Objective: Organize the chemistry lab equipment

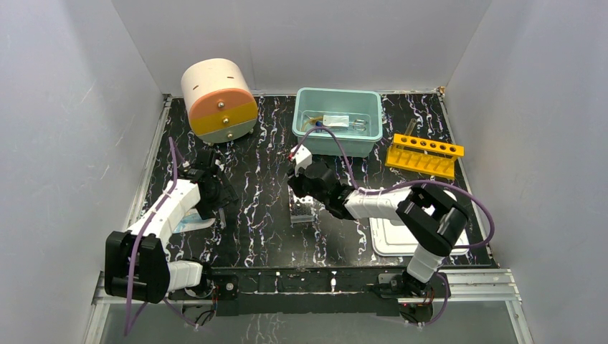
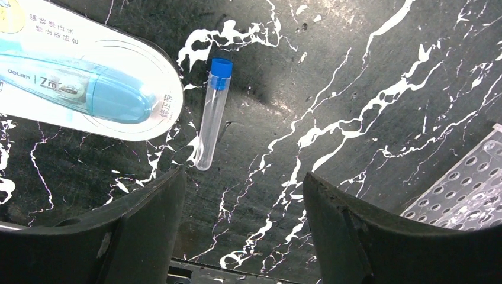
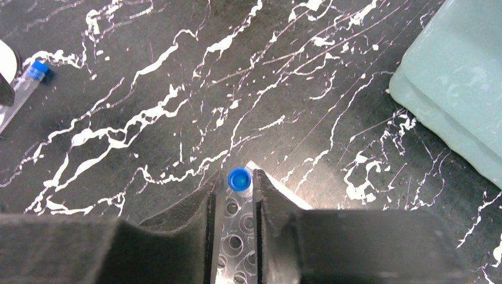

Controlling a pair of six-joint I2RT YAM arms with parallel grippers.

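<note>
Blue-capped and clear, one thin tube (image 2: 212,112) lies flat on the black marbled table (image 2: 355,89), just ahead of the left gripper (image 2: 243,177), whose fingers stand wide apart around nothing. A second tube (image 3: 238,179) stands in the clear well plate (image 3: 232,242) between the close-set fingers of the right gripper (image 3: 235,175); we cannot tell whether they pinch it. Most of that plate is hidden beneath those fingers. In the teal bin (image 1: 333,147) we make out only a jumble of small items.
</note>
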